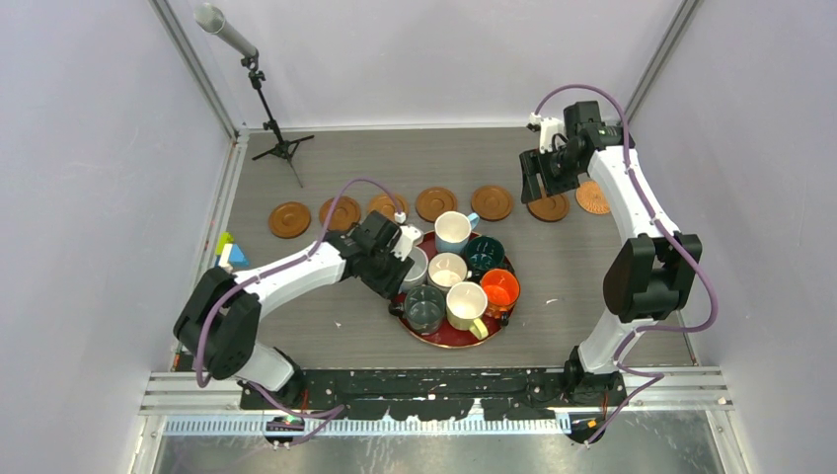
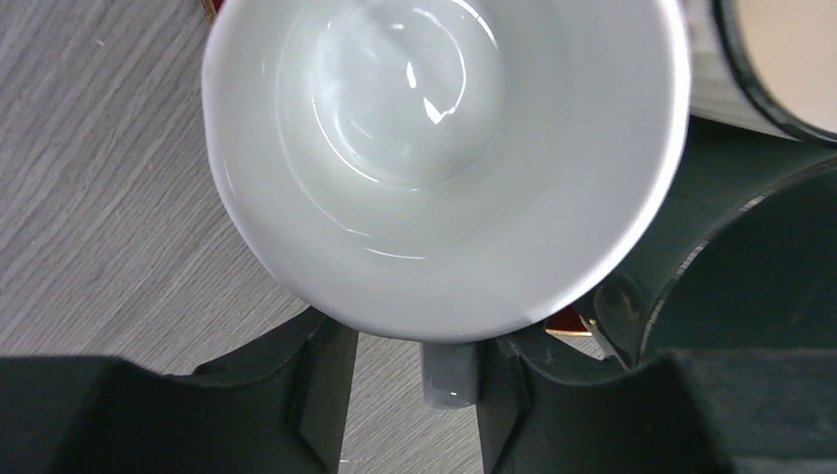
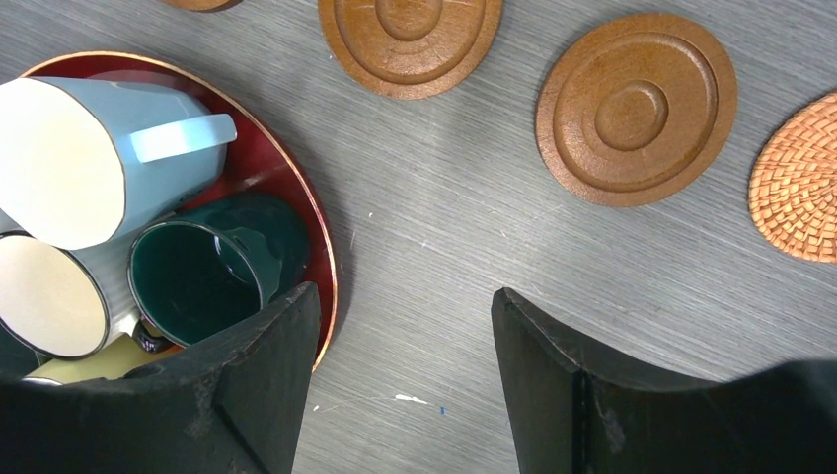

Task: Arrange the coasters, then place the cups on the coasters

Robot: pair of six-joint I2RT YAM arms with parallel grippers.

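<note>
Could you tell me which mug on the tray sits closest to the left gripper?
The white mug at the tray's left edge: unlike the rest, its handle sits between the left gripper's fingers.

a: the white cup (image 2: 434, 148) is shiny and smooth inside, like glazed clay.
b: the dark teal cup (image 3: 192, 281) shines too. the red tray (image 3: 268, 168) is glossy, with a thin gold-looking edge.
a: the brown coasters (image 3: 637, 109) look like dull wood with ring grooves.
b: the orange coaster (image 3: 798, 193) looks woven and bumpy. the grey table (image 3: 444, 227) is dull, with fine lines.
</note>
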